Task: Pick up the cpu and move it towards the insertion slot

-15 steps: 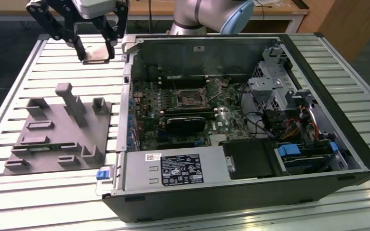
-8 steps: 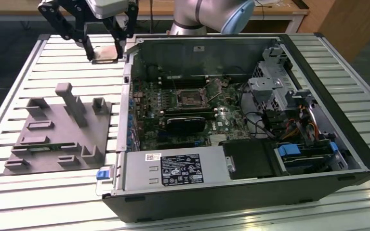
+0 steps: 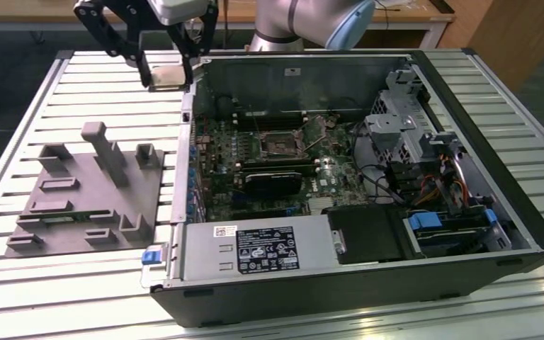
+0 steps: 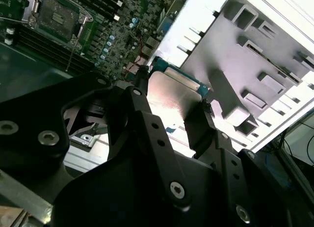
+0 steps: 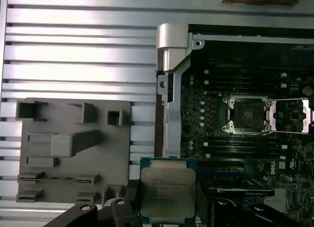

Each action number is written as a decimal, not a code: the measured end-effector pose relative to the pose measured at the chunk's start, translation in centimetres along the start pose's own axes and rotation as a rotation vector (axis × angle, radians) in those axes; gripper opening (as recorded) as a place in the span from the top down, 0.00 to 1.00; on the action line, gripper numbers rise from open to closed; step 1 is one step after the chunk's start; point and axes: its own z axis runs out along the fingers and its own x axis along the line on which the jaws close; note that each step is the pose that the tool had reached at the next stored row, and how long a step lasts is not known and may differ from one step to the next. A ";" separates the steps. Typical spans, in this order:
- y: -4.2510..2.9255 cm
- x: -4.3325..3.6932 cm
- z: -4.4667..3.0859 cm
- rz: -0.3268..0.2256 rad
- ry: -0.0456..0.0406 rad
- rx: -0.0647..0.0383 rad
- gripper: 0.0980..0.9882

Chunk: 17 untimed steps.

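Note:
The cpu (image 5: 168, 190) is a small square chip with a silvery top on a green board. My gripper (image 5: 168, 203) is shut on it, black fingers (image 4: 142, 109) pressing on two opposite edges. In the exterior view the gripper (image 3: 168, 71) hangs high above the table with the cpu (image 3: 166, 76), just outside the far corner of the open computer case (image 3: 499, 177) on the exterior view's left. The insertion slot (image 3: 280, 144) is the open metal-framed socket on the motherboard, inside the case and apart from the cpu. It also appears in both wrist views (image 5: 244, 115) (image 4: 56, 13).
A grey fixture (image 3: 83, 198) with upright posts and slots lies on the slatted metal table (image 3: 102, 92), at the exterior view's left of the case. The case wall (image 5: 167, 89) stands between the fixture and the motherboard. A power supply (image 3: 253, 249), drive bays and cables crowd the case.

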 end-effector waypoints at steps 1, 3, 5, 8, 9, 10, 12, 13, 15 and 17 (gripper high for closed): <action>0.07 -0.18 0.00 0.000 0.0000 0.000 0.50; 0.22 -0.53 0.01 0.000 0.0000 0.000 0.50; 0.39 -0.86 0.02 0.000 0.0000 0.000 0.50; 0.64 -1.32 0.04 0.000 0.0000 0.000 0.50; 0.71 -1.46 0.05 0.000 -0.0001 0.000 0.50; 0.79 -1.61 0.05 0.000 -0.0001 0.000 0.50; 0.91 -1.91 0.05 0.000 0.0000 0.000 0.50; 0.95 -2.07 0.06 0.000 0.0000 0.000 0.50; 1.04 -2.40 0.06 0.000 0.0001 0.000 0.50; 1.10 -2.75 0.07 0.000 0.0001 0.000 0.50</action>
